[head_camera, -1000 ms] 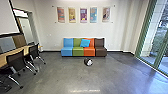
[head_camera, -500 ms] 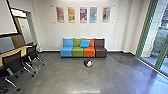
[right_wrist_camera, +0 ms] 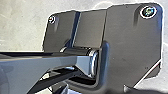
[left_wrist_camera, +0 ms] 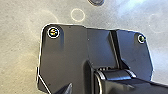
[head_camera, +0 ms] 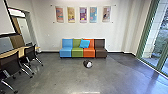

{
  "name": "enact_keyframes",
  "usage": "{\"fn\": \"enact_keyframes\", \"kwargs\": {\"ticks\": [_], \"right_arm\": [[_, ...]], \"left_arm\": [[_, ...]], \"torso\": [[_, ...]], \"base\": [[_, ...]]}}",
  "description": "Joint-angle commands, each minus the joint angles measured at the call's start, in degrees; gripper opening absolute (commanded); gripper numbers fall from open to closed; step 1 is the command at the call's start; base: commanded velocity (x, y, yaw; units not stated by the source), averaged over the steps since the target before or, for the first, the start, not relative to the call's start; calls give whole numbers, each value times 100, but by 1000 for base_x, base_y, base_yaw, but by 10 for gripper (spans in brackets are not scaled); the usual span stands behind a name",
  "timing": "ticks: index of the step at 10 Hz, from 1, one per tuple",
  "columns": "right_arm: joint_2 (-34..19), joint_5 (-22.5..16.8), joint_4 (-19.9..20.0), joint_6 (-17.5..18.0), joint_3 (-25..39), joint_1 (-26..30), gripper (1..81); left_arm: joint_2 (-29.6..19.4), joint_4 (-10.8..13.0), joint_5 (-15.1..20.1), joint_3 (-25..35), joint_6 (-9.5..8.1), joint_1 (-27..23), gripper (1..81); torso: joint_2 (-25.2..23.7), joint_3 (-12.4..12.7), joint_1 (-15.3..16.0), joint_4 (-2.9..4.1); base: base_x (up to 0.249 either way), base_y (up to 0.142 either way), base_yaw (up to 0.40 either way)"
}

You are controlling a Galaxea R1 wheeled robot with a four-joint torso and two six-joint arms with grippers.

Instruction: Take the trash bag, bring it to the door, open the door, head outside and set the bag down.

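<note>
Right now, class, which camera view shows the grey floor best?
The head view, because it shows the grey floor reaching from the foreground to the multicoloured sofa. Each wrist view shows pale patches of it around the robot's dark plate.

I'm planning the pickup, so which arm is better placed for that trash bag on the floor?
Probably the right, though only slightly. The bag lies almost straight ahead, just right of the head view's middle, out on the floor. Either arm would likely need the robot closer.
</note>
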Motion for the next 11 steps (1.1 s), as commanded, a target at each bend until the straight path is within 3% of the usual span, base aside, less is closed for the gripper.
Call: {"fn": "enact_keyframes", "kwargs": {"ticks": [1, 11], "right_arm": [[-296, -286, 18, -3, 30, 216, 811], [-586, -339, 176, 14, -392, 277, 811]], "left_arm": [[-51, 3, 306, 18, -9, -341, 811], [-209, 29, 341, -52, -9, -288, 811]], "torso": [[0, 0, 0, 0], [0, 0, 0, 0]], "base": [[135, 0, 0], [136, 0, 0]]}}
